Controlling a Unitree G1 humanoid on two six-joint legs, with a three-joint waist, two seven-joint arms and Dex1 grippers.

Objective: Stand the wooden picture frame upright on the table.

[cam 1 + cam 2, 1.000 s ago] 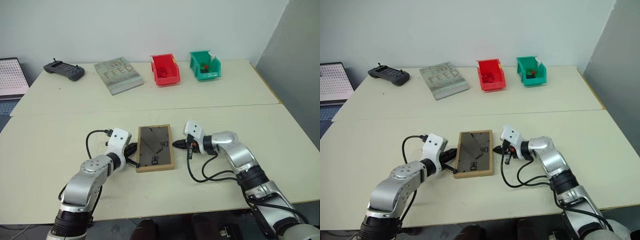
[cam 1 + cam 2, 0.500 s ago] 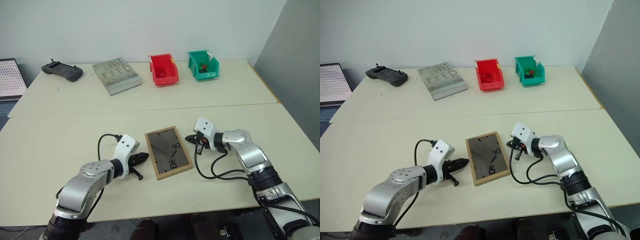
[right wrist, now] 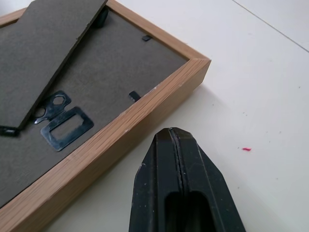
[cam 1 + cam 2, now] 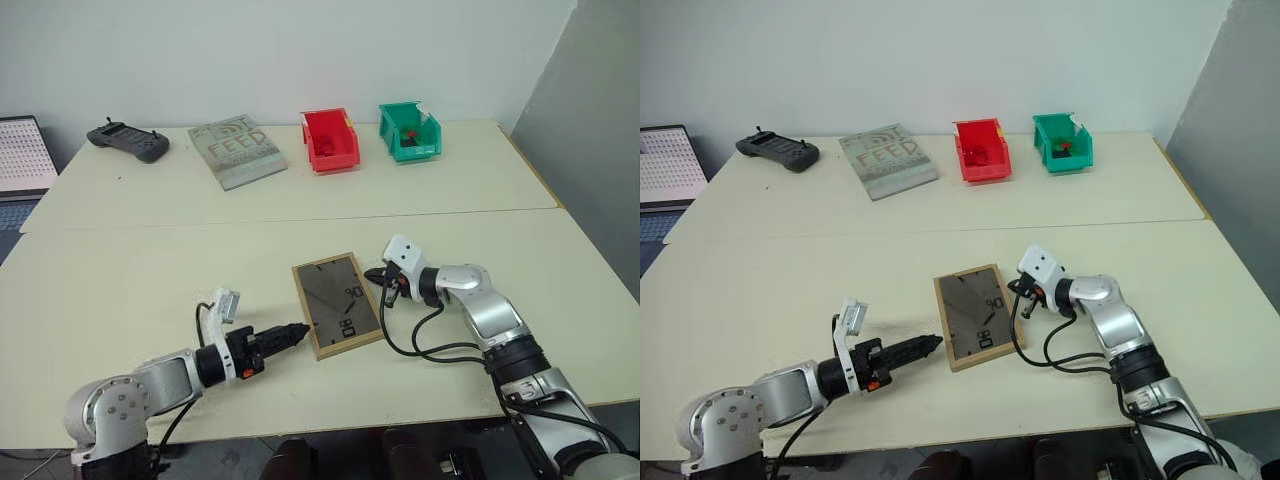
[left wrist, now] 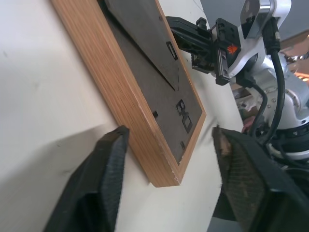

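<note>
The wooden picture frame [image 4: 337, 305] lies flat on the table [image 4: 120, 270], dark back up, with its fold-out stand [image 3: 48, 58] slightly raised. My left gripper [image 4: 297, 329] is low at the frame's near left corner. In the left wrist view its two fingers [image 5: 99, 188] stand open on either side of that corner without gripping it. My right gripper [image 4: 378, 275] is shut and empty. Its closed tip [image 3: 175, 140] sits just off the frame's right edge, near a corner.
Along the far side stand a black controller [image 4: 128, 140], a grey "FEED" book [image 4: 236, 150], a red bin [image 4: 330, 139] and a green bin [image 4: 408, 131]. A screen [image 4: 20, 150] sits past the table's left end. A seam [image 4: 300, 215] crosses the tabletop.
The frame has turned slightly on the table. My left gripper pulled back from the frame's left edge to its near corner, rolled over and opened. The right gripper shifted a little right, still shut.
</note>
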